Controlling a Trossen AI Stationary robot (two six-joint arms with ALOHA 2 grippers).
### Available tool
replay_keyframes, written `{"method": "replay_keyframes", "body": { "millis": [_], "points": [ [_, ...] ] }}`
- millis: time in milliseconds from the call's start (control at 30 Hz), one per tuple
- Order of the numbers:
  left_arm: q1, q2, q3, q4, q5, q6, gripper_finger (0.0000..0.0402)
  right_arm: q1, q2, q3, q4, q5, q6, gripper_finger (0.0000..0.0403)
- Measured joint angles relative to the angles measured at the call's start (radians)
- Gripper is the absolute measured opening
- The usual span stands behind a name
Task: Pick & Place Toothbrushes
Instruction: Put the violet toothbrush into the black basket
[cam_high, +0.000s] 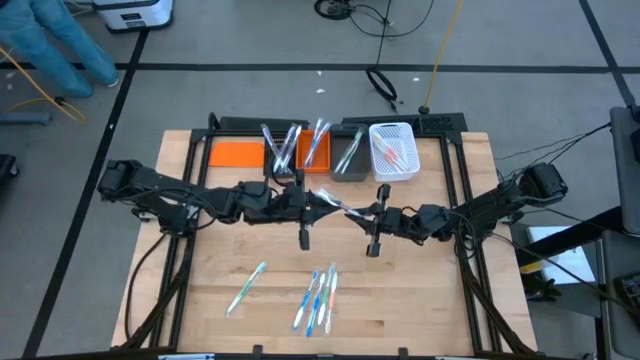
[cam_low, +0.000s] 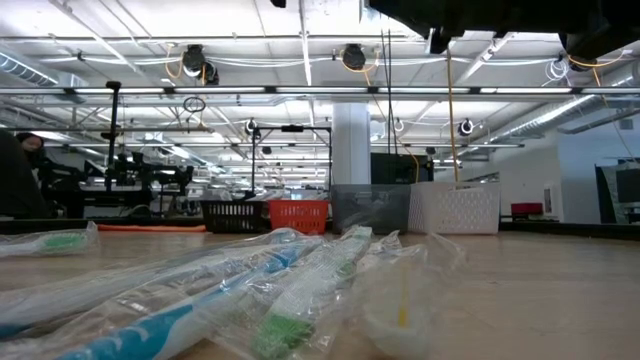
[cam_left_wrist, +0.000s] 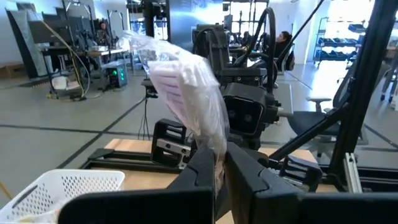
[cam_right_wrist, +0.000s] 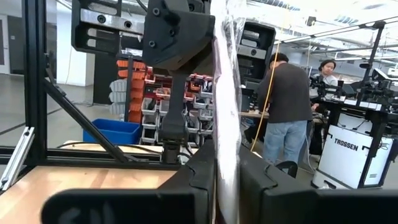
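My left gripper (cam_left_wrist: 214, 171) and right gripper (cam_right_wrist: 227, 168) both pinch same wrapped toothbrush (cam_high: 338, 204) mid-table, for handover toward far bins (cam_high: 315, 158)

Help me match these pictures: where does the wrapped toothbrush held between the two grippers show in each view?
High view: the wrapped toothbrush sits mid-table, between the left gripper and right gripper.
Low view: not in it.
Left wrist view: rises from the left gripper's fingers, head up.
Right wrist view: a clear vertical strip above the right gripper's fingers.
Shared landmark: the white basket, also in low and left wrist views.
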Motion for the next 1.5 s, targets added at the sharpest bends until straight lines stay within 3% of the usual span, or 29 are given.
{"method": "replay_keyframes", "body": {
  "millis": [233, 467, 700, 1100, 1267, 1500],
  "points": [
    [0.0, 0.0, 0.0, -0.022, -0.007, -0.005, 0.0004, 0.0, 0.0, 0.0, -0.044, 0.0, -0.009, 0.0072],
    [0.0, -0.005, 0.0, -0.095, -0.045, -0.009, 0.0003, -0.014, 0.0, 0.0, -0.087, 0.003, 0.001, 0.0141],
    [0.01, -0.064, 0.001, -0.237, -0.102, -0.055, 0.0002, -0.056, 0.0, 0.0, -0.247, 0.006, 0.068, 0.0187],
    [0.126, -0.192, 0.0, -0.676, -0.301, -0.244, 0.0002, -0.071, 0.0, 0.0, -0.334, -0.001, 0.169, 0.0196],
    [0.235, -0.189, 0.0, -0.815, -0.289, -0.331, 0.0002, -0.069, 0.0, 0.0, -0.344, -0.002, 0.173, 0.0196],
    [0.392, -0.185, 0.0, -0.922, -0.192, -0.372, 0.0002, -0.054, 0.0, 0.0, -0.349, -0.002, 0.172, 0.0196]
  ]
}}
